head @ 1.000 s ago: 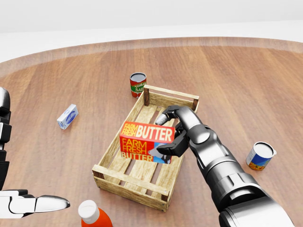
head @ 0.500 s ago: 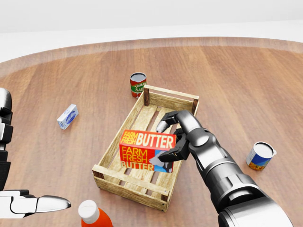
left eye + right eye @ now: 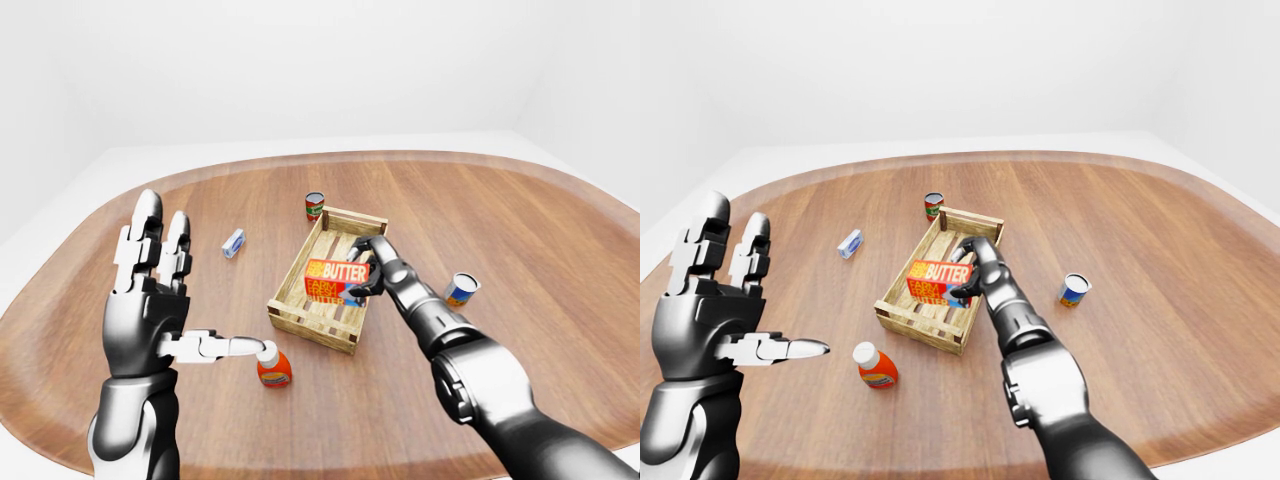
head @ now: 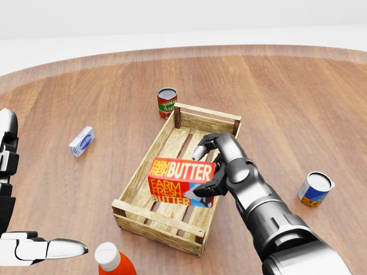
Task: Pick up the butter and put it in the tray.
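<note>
We see the right robot hand closed on the red and orange butter box, fingers wrapped around its right end. The box is held above the slatted wooden tray, long side facing the camera. The left robot hand is raised at the left of the left-eye view, fingers spread, gripping nothing. On the round wooden counter stand a red tomato can, a small blue-white carton, a blue-labelled can and an orange white-capped bottle.
</note>
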Controlling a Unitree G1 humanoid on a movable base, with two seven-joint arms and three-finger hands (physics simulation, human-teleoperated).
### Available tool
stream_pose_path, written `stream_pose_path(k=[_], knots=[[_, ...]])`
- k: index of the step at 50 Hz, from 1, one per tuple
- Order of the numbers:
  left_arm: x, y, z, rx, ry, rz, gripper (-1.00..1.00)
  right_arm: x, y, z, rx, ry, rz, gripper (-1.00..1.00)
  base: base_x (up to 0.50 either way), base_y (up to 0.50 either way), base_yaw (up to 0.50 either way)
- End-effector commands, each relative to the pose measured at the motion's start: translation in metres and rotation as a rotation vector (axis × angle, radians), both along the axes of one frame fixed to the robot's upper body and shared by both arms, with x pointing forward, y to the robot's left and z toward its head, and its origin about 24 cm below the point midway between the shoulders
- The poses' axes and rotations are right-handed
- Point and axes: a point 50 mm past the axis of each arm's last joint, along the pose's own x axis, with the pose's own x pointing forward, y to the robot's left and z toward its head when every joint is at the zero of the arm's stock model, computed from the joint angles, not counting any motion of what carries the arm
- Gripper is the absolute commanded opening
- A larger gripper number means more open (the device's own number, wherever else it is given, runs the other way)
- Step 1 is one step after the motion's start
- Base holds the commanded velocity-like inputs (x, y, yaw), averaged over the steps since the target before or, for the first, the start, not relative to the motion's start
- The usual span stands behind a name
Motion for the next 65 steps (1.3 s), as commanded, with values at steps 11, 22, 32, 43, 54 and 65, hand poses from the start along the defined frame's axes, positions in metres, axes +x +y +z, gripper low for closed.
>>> stream_pose_path(k=[11,22,32,43,54,65], knots=[[-0.001,0.0,0.0,0.002,-0.002,-0.001,1.0,0.005,0.009,0.013,0.05,-0.117,-0.061,-1.0,0.0,0.0,0.0],[-0.001,0.001,0.002,0.001,-0.011,0.0,1.0,0.006,0.008,0.015,0.058,-0.123,-0.077,0.43,0.0,0.0,0.0],[-0.001,0.001,0.001,0.0,-0.007,0.0,1.0,0.006,0.008,0.015,0.066,-0.122,-0.072,1.0,0.0,0.0,0.0],[-0.002,0.001,0.001,0.002,-0.007,-0.002,1.0,0.005,0.011,0.015,0.073,-0.127,-0.051,1.0,0.0,0.0,0.0],[-0.001,0.0,0.001,0.001,-0.005,-0.002,1.0,0.01,0.02,0.027,0.096,-0.131,-0.025,1.0,0.0,0.0,0.0],[-0.002,0.0,0.001,0.003,-0.005,-0.003,1.0,-0.008,0.047,0.107,0.22,-0.463,0.25,1.0,0.0,0.0,0.0]])
